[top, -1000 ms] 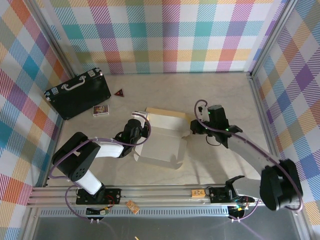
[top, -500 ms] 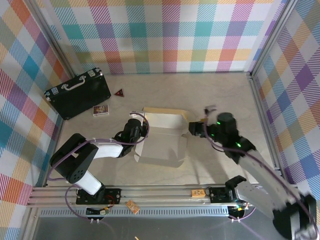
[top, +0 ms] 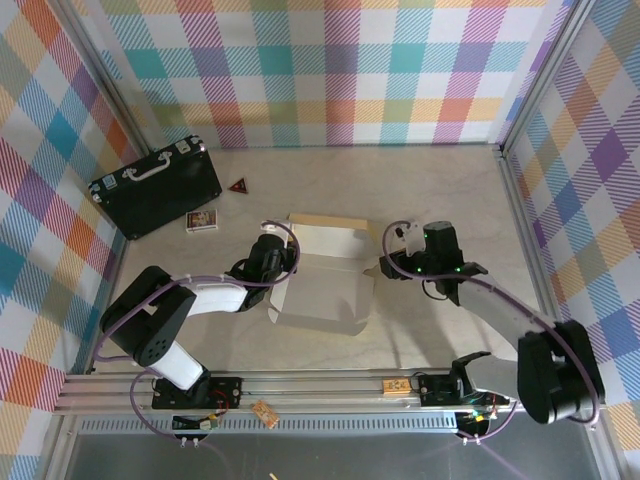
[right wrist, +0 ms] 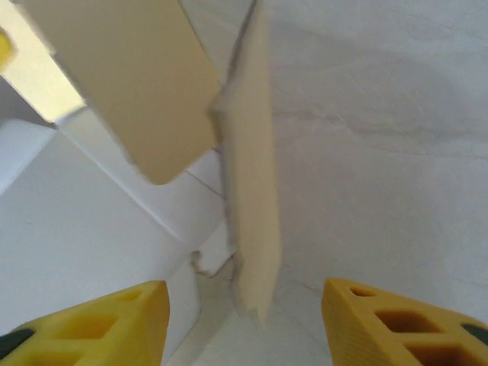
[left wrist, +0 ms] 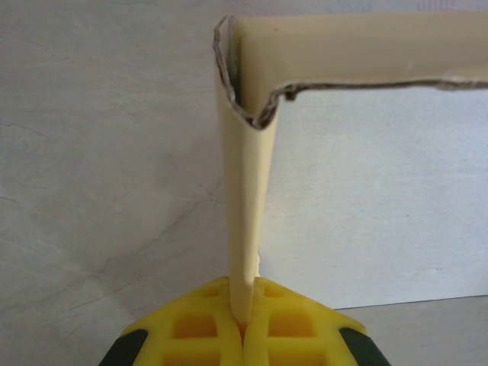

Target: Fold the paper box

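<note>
Pale stone-look table (top: pixel 430 180) is boxed in by plaid walls (top: pixel 330 70) on three sides. Counted: two arms (top: pixel 210 298), one box (top: pixel 325 285), one black case (top: pixel 155 190), one small card (top: pixel 201 221), one tiny triangle (top: pixel 238 185). The box is laid mid-table, white side up. Its left flap is pinched by the left hand (left wrist: pixel 242 324); the right hand (right wrist: pixel 244 305) is spread around an upright flap.

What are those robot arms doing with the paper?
They're folding a paper box on the table. The left pincer is shut on the box's left wall, holding it upright. The right pincer is open, its fingers on either side of the right wall, not squeezing it.
</note>
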